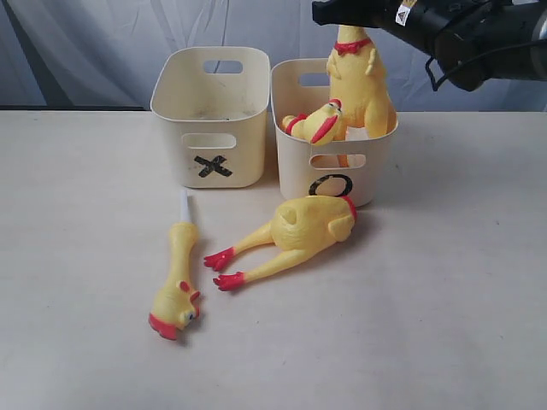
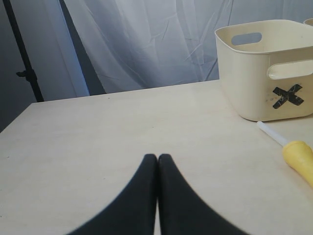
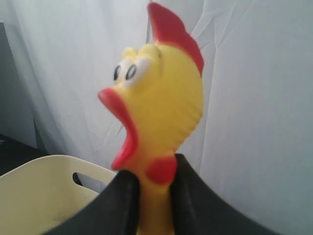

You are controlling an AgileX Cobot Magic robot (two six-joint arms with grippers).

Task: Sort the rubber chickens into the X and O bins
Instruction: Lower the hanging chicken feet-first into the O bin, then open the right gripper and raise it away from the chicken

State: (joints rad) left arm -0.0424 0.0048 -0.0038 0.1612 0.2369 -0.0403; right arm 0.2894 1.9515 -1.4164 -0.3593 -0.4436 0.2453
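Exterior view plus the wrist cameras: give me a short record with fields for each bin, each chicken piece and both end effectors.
X bin: no chicken seen inside
O bin: holds lying chicken, head over front rim
held chicken: whole, upright, lower end in O bin
right end effector: shut on held chicken's neck
left end effector: shut, empty
headless body: on table, before O bin
head-and-neck piece: on table, before X bin

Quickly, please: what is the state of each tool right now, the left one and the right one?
Left tool: closed, holding nothing.
Right tool: closed on the neck of a rubber chicken.
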